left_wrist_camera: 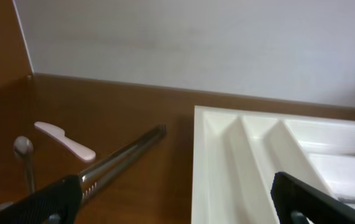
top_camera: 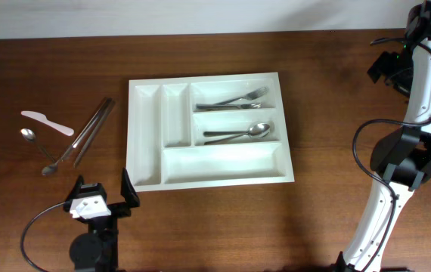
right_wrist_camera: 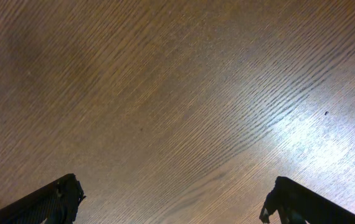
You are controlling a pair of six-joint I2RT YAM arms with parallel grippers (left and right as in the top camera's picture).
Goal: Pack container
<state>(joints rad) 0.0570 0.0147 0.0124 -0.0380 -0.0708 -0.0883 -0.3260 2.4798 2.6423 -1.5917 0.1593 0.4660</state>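
The white container (top_camera: 223,163) lies mid-table, with forks (top_camera: 234,99) in one long compartment and spoons (top_camera: 238,133) in the one below it. The other compartments are bare. To its left on the wood lie a white plastic knife (top_camera: 47,123), a small spoon (top_camera: 35,142) and two long metal pieces (top_camera: 87,132). My left gripper (top_camera: 103,189) stands open and holds nothing, near the tray's front-left corner. Its wrist view shows the container (left_wrist_camera: 227,155), the metal pieces (left_wrist_camera: 124,155) and the white knife (left_wrist_camera: 65,140) ahead of the gripper (left_wrist_camera: 180,202). My right gripper (top_camera: 388,68) is open over bare wood (right_wrist_camera: 174,199).
The right arm (top_camera: 397,159) stands folded at the table's right side, far from the container. A white wall (left_wrist_camera: 196,43) borders the table's far edge. The left arm's base (top_camera: 91,245) sits at the front edge.
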